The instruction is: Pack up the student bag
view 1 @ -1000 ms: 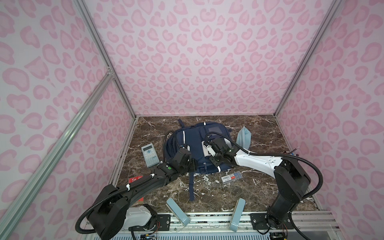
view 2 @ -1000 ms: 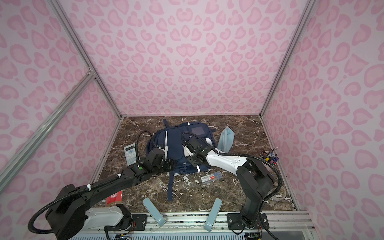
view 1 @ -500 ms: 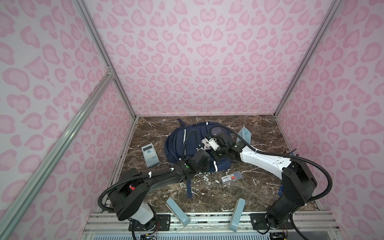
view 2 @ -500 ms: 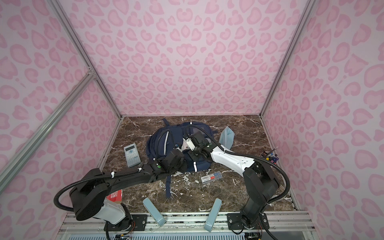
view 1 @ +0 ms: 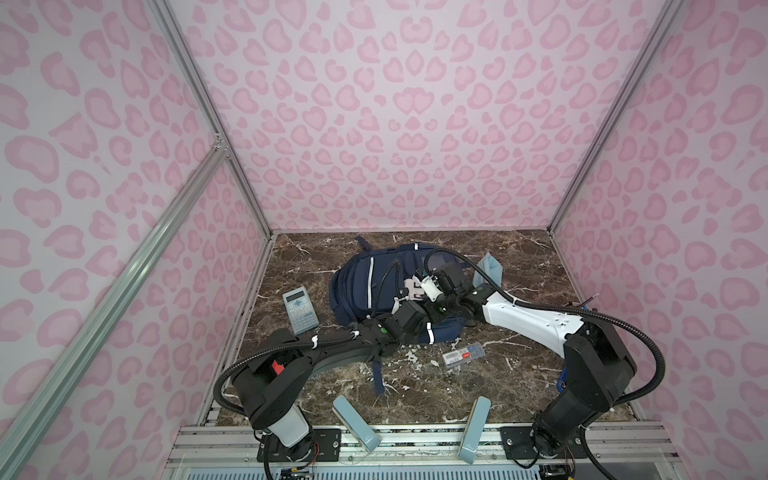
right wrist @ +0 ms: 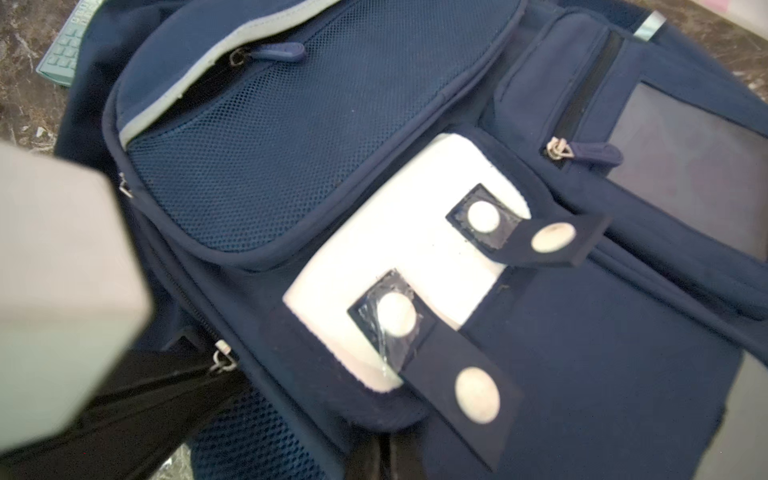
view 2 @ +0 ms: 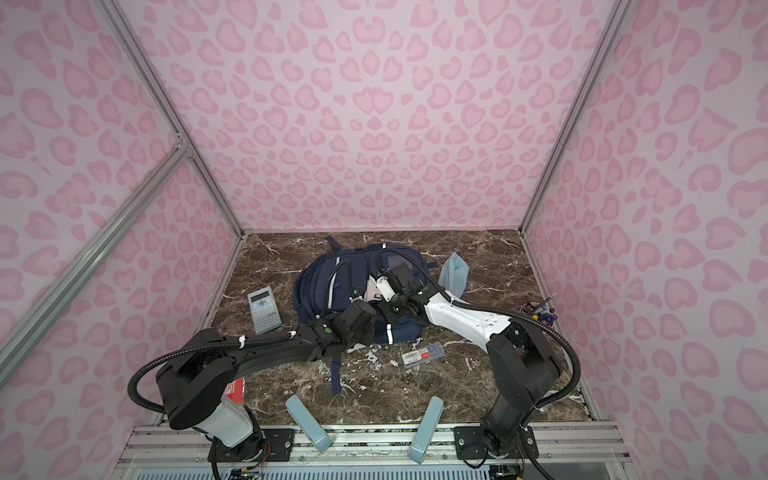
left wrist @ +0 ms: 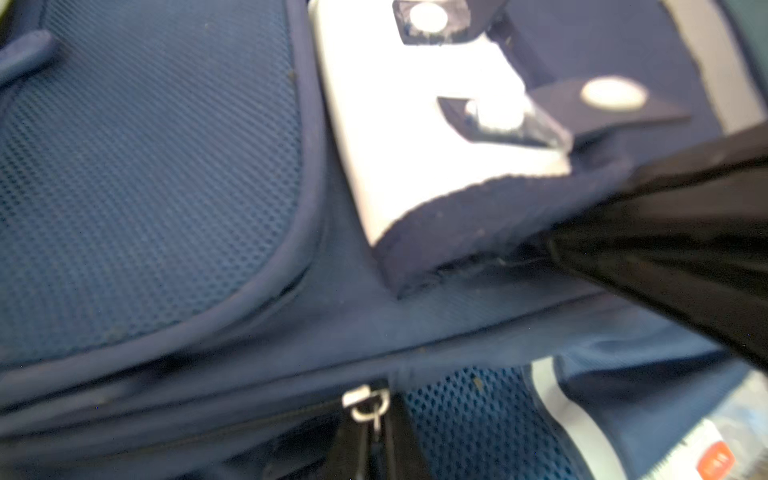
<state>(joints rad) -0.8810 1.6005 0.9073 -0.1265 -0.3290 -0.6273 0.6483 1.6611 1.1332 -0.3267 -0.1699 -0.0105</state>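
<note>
In both top views the black left arm (view 1: 340, 353) is stretched low from its seven o'clock base toward two o'clock. The white-forearmed right arm (view 1: 528, 324) is bent at the elbow and pointed toward ten o'clock. The left pincer (left wrist: 374, 451) and the right pincer (right wrist: 384, 455) are pressed closed, close beside each other.

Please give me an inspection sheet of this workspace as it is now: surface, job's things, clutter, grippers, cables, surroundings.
Surface: brown marble tabletop, white scuffs in front of the bag.
Job's things: navy student bag lying flat, front up.
Clutter: calculator, clear pen box, light-blue pouch, pens, red packet, all outside the bag.
Grippers: left gripper shut at a zip pull; right gripper shut, low over the bag.
Cables: black hose arcs over the bag.
Surroundings: pink patterned walls, aluminium posts.
</note>
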